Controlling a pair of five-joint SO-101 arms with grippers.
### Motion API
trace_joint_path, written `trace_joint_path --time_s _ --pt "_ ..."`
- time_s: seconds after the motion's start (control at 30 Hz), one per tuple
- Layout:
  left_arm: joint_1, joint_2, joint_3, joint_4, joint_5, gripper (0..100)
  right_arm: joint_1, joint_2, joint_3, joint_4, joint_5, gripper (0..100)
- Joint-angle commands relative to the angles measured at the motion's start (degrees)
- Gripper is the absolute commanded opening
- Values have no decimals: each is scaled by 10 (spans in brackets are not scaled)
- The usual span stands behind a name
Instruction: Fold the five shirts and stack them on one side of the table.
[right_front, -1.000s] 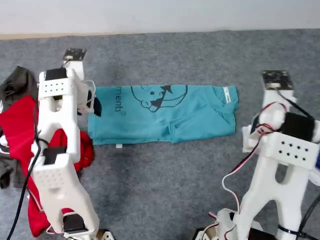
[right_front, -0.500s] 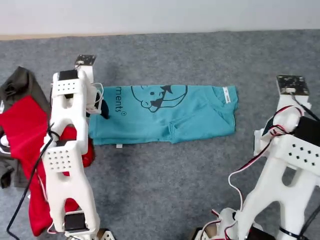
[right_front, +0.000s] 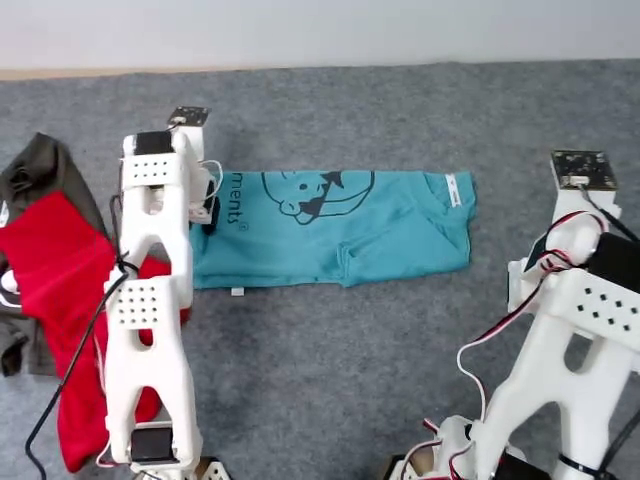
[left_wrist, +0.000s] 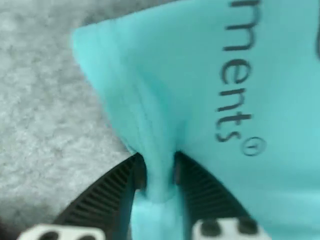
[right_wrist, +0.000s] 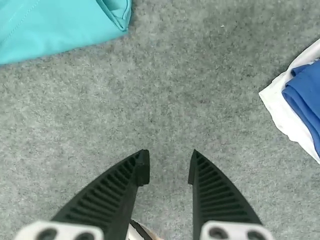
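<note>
Grey desk (right_front: 330, 370): left claw (left_wrist: 159, 167) pinches shirt (right_front: 380, 240) at 9 o'clock edge, right claw (right_wrist: 167, 167) gapes empty; best carry fold straight toward 3 o'clock.

Grey felt table cover (right_wrist: 200, 75) spread beneath the right gripper (right_wrist: 168, 161), pale wall (right_front: 320, 30) far beyond it, thin tan strip (right_front: 100, 72) between them
</note>
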Motion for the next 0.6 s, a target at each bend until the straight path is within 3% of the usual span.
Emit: trace_joint_path --time_s 0.0,0.43,0.57 --pt "3 23 -46 17 4 1 7 -17 -42 1 6 133" --pt "-17 -121 -34 18 6 2 8 -18 -42 4 6 133" --pt "18 -193 30 18 -1 2 8 -18 -42 4 6 133"
